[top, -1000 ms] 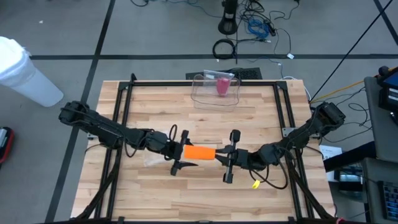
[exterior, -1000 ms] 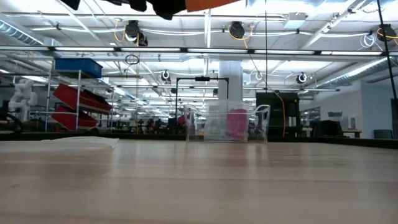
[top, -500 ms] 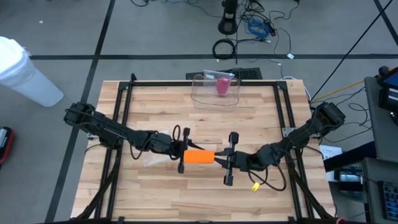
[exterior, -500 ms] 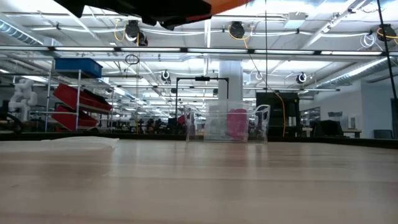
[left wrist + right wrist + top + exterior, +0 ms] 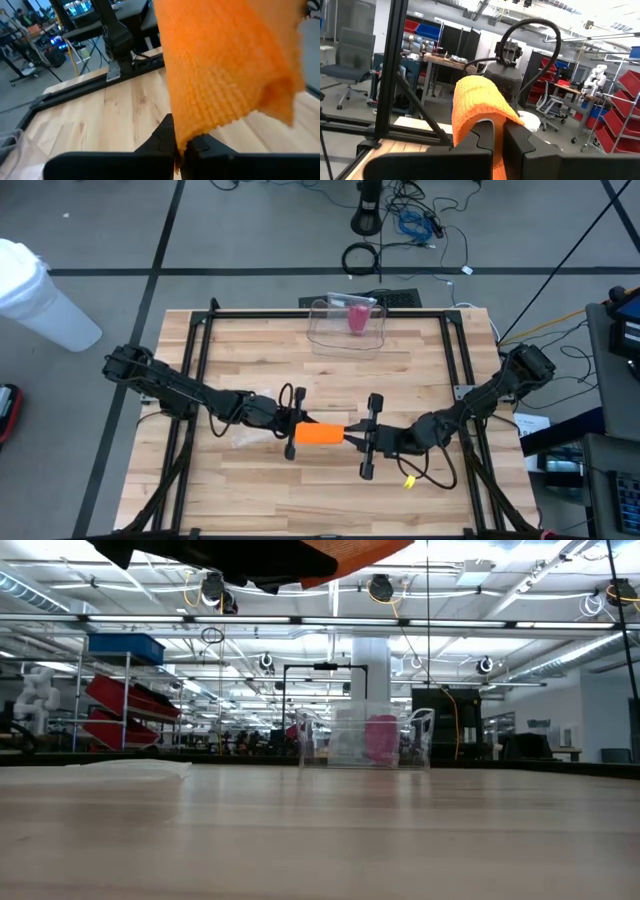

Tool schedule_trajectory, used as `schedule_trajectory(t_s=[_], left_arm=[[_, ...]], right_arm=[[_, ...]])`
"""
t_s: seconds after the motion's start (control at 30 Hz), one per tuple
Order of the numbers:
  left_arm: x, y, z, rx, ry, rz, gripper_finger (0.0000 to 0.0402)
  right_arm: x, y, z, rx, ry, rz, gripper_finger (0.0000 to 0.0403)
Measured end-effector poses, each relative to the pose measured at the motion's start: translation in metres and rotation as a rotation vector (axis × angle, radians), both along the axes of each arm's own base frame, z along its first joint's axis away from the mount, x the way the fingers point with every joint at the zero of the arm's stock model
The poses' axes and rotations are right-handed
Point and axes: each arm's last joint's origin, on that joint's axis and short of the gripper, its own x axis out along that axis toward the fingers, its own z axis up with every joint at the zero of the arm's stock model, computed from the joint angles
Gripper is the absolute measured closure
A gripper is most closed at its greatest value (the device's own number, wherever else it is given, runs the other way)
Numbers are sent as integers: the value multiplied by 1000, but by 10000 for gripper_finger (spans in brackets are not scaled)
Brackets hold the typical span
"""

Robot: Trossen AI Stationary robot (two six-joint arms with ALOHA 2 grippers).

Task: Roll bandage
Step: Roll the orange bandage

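Observation:
An orange bandage [image 5: 320,433] hangs in the air above the middle of the table, stretched between my two grippers. My left gripper [image 5: 294,431] is shut on its left end, and my right gripper [image 5: 352,437] is shut on its right end. In the left wrist view the bandage [image 5: 225,65] is a wide knitted strip running away from the fingers. In the right wrist view it [image 5: 475,105] arches over the fingers. The low view shows only its underside [image 5: 350,550] at the top edge, high above the table. My left gripper pinches the bandage's left end by its edge [image 5: 184,141] between its two fingers, coming level from the table's left. The bandage is lifted clear and spreads out beyond the fingers. My right gripper pinches the bandage's right end [image 5: 492,119] between its two fingers, coming level from the table's right. The cloth curves up and over the fingertips, clear of the table.
A clear plastic box [image 5: 347,322] with a pink thing inside stands at the far middle of the table and also shows in the low view [image 5: 365,737]. A clear wrapper [image 5: 243,438] lies under the left arm. A small yellow thing [image 5: 410,477] lies near the right arm.
Both grippers and the bandage have shifted a little toward the table's near edge and sunk slightly. My left gripper has just closed on the bandage. My right gripper stays shut on the bandage.

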Motion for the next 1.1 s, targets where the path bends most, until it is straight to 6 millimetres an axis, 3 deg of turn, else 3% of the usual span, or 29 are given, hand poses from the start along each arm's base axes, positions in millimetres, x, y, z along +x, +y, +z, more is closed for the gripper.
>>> schedule_trajectory(t_s=[0.3, 0.47, 0.6, 0.9, 1.1], left_arm=[[-10, -20, 5, 36, -12, 29, 400], [-18, -26, -4, 12, 112, 34, 401], [-21, -33, -13, -46, 197, -25, 401], [-27, -47, -8, -169, 228, -332, 401], [-28, -48, -8, -185, 245, -385, 401]], right_arm=[[0, 1, -1, -32, 15, -13, 399], [-5, 1, 4, -30, -7, -135, 399], [-5, 1, 3, -50, 6, -174, 399], [-5, -4, -11, -130, 166, -375, 399], [-6, -4, -6, -149, 146, -409, 399]])
